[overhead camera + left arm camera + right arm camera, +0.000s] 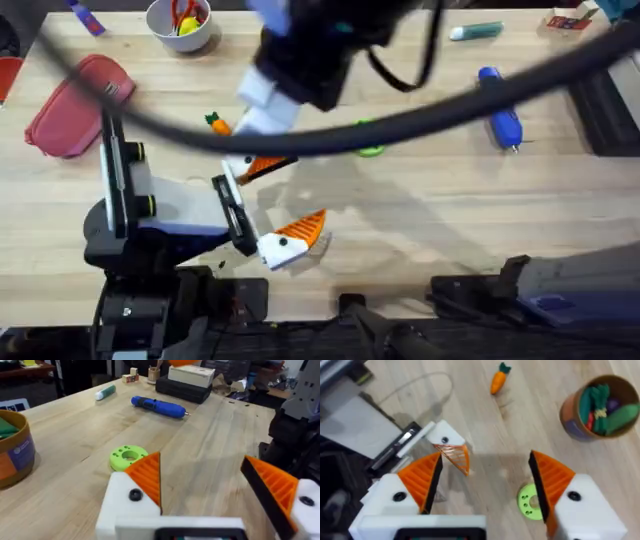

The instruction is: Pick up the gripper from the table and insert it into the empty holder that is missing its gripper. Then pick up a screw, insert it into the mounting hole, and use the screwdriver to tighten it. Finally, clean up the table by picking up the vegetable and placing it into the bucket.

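Both arms are black with a thick black cable. Each tool — left tool (205,492), right tool (485,490) — has white blocky mounts, a dark screw dot and orange ribbed wedge pads edged in black.

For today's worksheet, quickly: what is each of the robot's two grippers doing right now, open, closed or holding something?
Left gripper: open, holding nothing.
Right gripper: open, holding nothing, above the table.

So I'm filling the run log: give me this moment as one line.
left gripper: open, over table | right gripper: open, empty | carrot: on table | screwdriver: on table
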